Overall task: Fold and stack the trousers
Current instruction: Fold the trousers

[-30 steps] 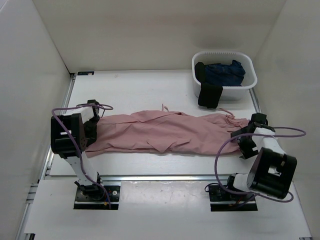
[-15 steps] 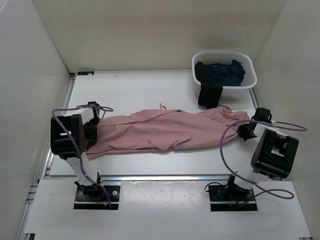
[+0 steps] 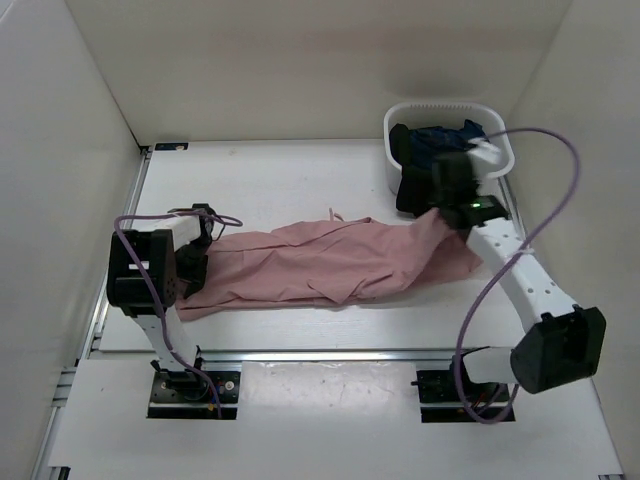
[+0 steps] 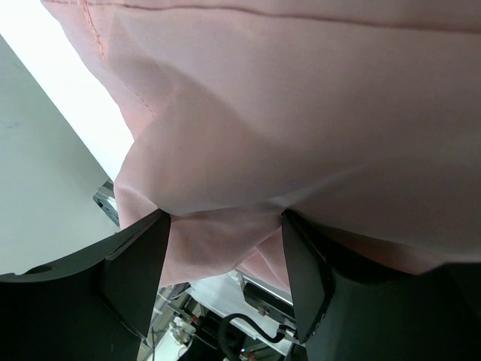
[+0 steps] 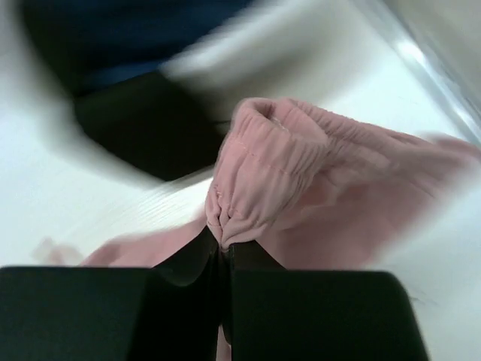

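Observation:
The dusty-pink trousers (image 3: 320,262) lie stretched across the table from left to right. My right gripper (image 3: 441,210) is shut on the gathered waistband (image 5: 301,143) and holds that end raised off the table, just in front of the basket. In the right wrist view the bunched waistband is pinched at the closed fingertips (image 5: 224,244). My left gripper (image 3: 200,255) is at the leg ends on the left. Its fingers (image 4: 143,256) stand wide apart, with pink fabric (image 4: 301,113) draped over them and sagging into the gap (image 4: 224,219).
A white basket (image 3: 450,107) stands at the back right with a dark blue garment (image 3: 445,145) inside and a black garment (image 3: 418,190) hanging over its front wall, close behind my right gripper. Metal rails run along the table's near and right edges.
My right gripper closed on the waistband, then rose and swung back toward the basket, lifting that end. The trousers shifted slightly. My left gripper edged a little to the right.

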Tool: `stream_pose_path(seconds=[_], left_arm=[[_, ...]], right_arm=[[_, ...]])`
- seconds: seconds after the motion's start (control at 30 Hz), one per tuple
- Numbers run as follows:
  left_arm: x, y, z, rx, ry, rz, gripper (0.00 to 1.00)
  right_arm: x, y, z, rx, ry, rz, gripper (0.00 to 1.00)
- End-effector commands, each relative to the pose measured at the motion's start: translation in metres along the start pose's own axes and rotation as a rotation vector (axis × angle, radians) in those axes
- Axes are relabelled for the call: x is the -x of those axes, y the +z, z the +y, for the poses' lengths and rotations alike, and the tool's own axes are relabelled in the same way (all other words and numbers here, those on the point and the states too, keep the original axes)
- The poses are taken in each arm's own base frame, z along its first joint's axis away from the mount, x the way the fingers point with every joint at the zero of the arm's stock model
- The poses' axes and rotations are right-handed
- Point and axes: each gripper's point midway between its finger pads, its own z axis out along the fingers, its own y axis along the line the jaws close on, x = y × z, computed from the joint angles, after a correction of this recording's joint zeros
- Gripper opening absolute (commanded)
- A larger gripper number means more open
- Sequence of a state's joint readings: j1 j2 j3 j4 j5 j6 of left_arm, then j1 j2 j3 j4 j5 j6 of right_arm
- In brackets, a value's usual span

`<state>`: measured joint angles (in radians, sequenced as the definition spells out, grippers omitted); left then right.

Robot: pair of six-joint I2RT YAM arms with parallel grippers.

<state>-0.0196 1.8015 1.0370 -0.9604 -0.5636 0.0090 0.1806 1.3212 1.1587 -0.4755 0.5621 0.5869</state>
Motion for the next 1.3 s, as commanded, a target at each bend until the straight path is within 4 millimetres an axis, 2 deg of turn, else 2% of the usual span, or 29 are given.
stream_pose_path(seconds=[0.0, 0.03, 0.07, 0.1, 0.13, 0.17, 0.23, 0.27, 0.33, 0.47, 0.6, 0.7, 0.77, 0.83, 0.87, 0.97, 1.0, 1.03, 1.07, 1.1, 1.13, 1.17, 1.2, 1.23, 1.27], left_arm=[[0.005, -0.006, 0.0, -0.022, -0.026, -0.023, 0.73], [0.005, -0.006, 0.0, -0.022, -0.026, -0.023, 0.73], [0.007, -0.009, 0.002, -0.022, -0.028, -0.025, 0.73], [0.007, -0.007, 0.001, -0.022, -0.023, -0.018, 0.73], [0.01, -0.009, 0.002, -0.022, -0.029, -0.027, 0.73], [0.013, -0.01, 0.003, -0.022, -0.034, -0.036, 0.73], [0.014, -0.01, 0.003, -0.022, -0.029, -0.027, 0.73], [0.014, -0.008, 0.002, -0.022, -0.023, -0.018, 0.73], [0.017, -0.011, 0.003, -0.011, -0.02, -0.03, 0.73], [0.017, -0.011, 0.003, -0.011, -0.02, -0.03, 0.73], [0.014, -0.011, 0.003, -0.011, -0.019, -0.029, 0.73], [0.016, -0.01, 0.0, -0.021, -0.029, -0.044, 0.73], [0.012, -0.008, -0.001, -0.021, -0.023, -0.035, 0.73], [0.012, -0.008, -0.001, -0.021, -0.023, -0.035, 0.73], [0.012, -0.008, -0.001, -0.021, -0.023, -0.035, 0.73], [0.012, -0.008, -0.002, -0.031, -0.023, -0.035, 0.74], [0.014, -0.008, -0.002, -0.031, -0.028, -0.043, 0.74], [0.014, -0.008, -0.002, -0.031, -0.028, -0.043, 0.74], [0.014, -0.008, -0.002, -0.031, -0.028, -0.043, 0.74], [0.014, -0.008, -0.002, -0.031, -0.028, -0.043, 0.74], [0.014, -0.008, -0.002, -0.031, -0.028, -0.043, 0.74], [0.014, -0.008, -0.004, -0.04, -0.028, -0.043, 0.74], [0.014, -0.008, -0.004, -0.04, -0.028, -0.043, 0.74], [0.014, -0.008, -0.004, -0.04, -0.028, -0.043, 0.74], [0.014, -0.008, -0.004, -0.04, -0.028, -0.043, 0.74]], right_arm=[[-0.039, -0.047, 0.045, -0.011, -0.343, -0.045, 0.0], [-0.059, -0.072, 0.081, 0.072, -0.357, -0.054, 0.0], [-0.08, -0.074, 0.094, 0.061, -0.402, -0.046, 0.0], [-0.09, -0.082, 0.099, 0.045, -0.437, -0.067, 0.0], [-0.108, -0.103, 0.125, 0.116, -0.435, -0.083, 0.0], [-0.13, -0.102, 0.135, 0.117, -0.483, -0.075, 0.0], [-0.154, -0.113, 0.159, 0.172, -0.522, -0.051, 0.0], [-0.173, -0.104, 0.162, 0.148, -0.538, -0.017, 0.0], [-0.191, -0.1, 0.164, 0.13, -0.582, 0.023, 0.0], [-0.196, -0.107, 0.177, 0.162, -0.575, 0.005, 0.0], [-0.213, -0.104, 0.191, 0.174, -0.598, 0.061, 0.0], [-0.237, -0.113, 0.205, 0.26, -0.71, 0.109, 0.0], [-0.237, -0.128, 0.225, 0.319, -0.713, 0.067, 0.0], [-0.235, -0.125, 0.225, 0.259, -0.733, 0.028, 0.0], [-0.225, -0.127, 0.234, 0.247, -0.72, -0.007, 0.0], [-0.242, -0.12, 0.239, 0.257, -0.768, 0.017, 0.0], [-0.254, -0.115, 0.235, 0.263, -0.817, 0.039, 0.0], [-0.268, -0.118, 0.234, 0.301, -0.845, 0.082, 0.0], [-0.274, -0.127, 0.24, 0.363, -0.845, 0.099, 0.03], [-0.286, -0.127, 0.234, 0.397, -0.887, 0.144, 0.1], [-0.294, -0.131, 0.234, 0.451, -0.952, 0.178, 0.22], [-0.293, -0.143, 0.237, 0.506, -0.951, 0.212, 0.59], [-0.288, -0.147, 0.233, 0.523, -0.986, 0.216, 0.69], [-0.282, -0.152, 0.23, 0.545, -1.002, 0.214, 0.74], [-0.26, -0.167, 0.237, 0.598, -0.965, 0.172, 0.77]])
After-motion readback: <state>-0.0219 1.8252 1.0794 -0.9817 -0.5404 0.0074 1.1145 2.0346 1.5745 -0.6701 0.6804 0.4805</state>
